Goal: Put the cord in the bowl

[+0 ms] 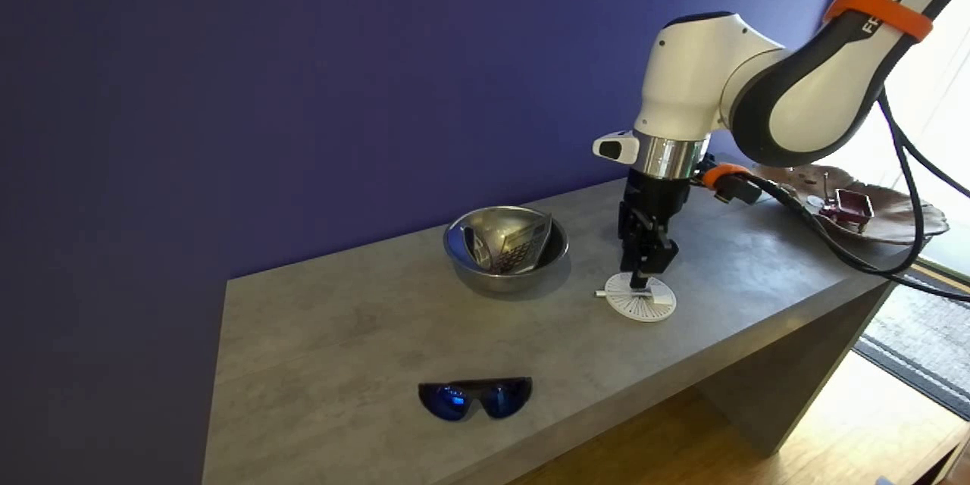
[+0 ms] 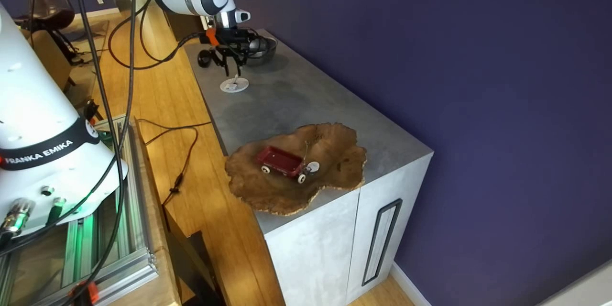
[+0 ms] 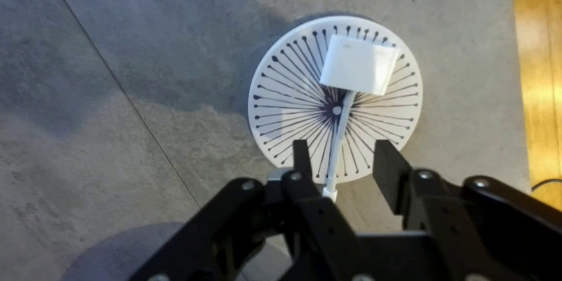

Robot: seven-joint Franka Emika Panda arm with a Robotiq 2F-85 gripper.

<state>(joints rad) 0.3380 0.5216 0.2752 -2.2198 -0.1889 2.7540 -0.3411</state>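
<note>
The cord is a small white adapter block with a short thin lead, and it lies on a flat white round disc [image 1: 643, 311]. The cord shows in an exterior view [image 1: 661, 299], in an exterior view [image 2: 231, 86] and in the wrist view [image 3: 345, 112]. My gripper [image 1: 640, 282] is open and empty, pointing down just above the disc. In the wrist view, the fingertips [image 3: 341, 147] stand on either side of the lead, with a gap to each side. The steel bowl [image 1: 504, 284] stands beside the gripper; it is partly hidden behind the gripper in an exterior view [image 2: 263, 60].
A perforated metal piece [image 1: 523, 248] sits in the bowl. Dark blue sunglasses [image 1: 476, 398] lie near the front edge of the grey countertop [image 1: 333, 364]. A brown wooden dish [image 2: 253, 186] holds a red toy wagon [image 2: 281, 160]. A purple wall [image 1: 303, 91] runs along the back.
</note>
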